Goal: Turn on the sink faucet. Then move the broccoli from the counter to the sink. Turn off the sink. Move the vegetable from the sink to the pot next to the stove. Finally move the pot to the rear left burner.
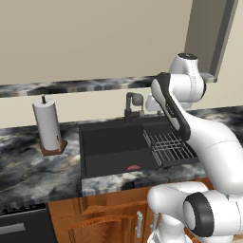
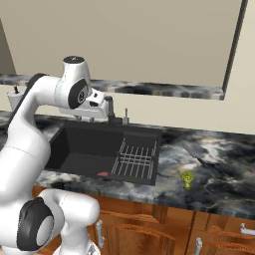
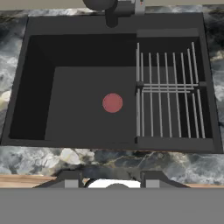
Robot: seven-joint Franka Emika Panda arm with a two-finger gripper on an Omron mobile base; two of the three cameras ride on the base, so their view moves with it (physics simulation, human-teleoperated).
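You're on step 1: gripper (image 2: 102,110) hovers well short of the faucet (image 1: 133,105) behind the sink (image 3: 39,87), jaws part-spread, holding nothing. Broccoli (image 2: 187,178) waits on the right counter (image 2: 224,184). Next, nudge the handle.

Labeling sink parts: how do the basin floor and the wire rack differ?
The basin floor is a solid flat dark surface with a red drain disc; the rack is open grey wire bars. The floor fills the sink's left and middle; the rack sits along its right side. The floor lies lowest; the rack rides above it. Both lie inside the black sink.
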